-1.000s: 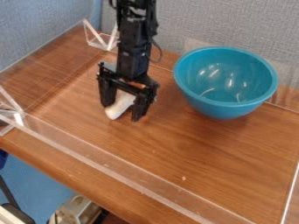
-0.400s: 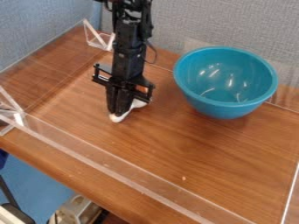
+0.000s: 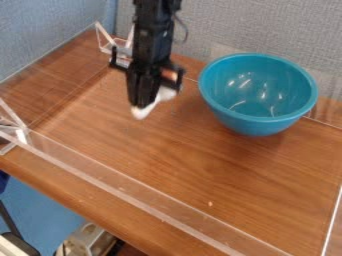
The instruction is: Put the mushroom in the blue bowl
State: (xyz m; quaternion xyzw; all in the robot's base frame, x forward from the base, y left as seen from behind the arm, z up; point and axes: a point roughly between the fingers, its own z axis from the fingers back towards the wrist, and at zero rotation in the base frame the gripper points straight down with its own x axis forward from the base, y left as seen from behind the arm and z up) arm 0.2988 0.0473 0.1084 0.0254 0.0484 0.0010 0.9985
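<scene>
The mushroom [image 3: 144,108] shows as a cream-white stem end hanging just below my gripper [image 3: 143,101], which is shut on it and holds it off the wooden table. Another white part of it shows just right of the black fingers [image 3: 138,92]. The arm points straight down, left of the blue bowl [image 3: 258,92]. That bowl is a deep, glossy teal one standing upright and empty at the right rear of the table, about a hand's width from the mushroom.
A low clear plastic wall [image 3: 174,215] runs along the front edge of the wooden table [image 3: 201,170]. White corner brackets stand at the left [image 3: 14,130] and at the back [image 3: 107,40]. A grey-blue wall is behind.
The fingers closed on the mushroom, which stood on the table a second ago, and the gripper has since risen with it. The bowl has stayed put.
</scene>
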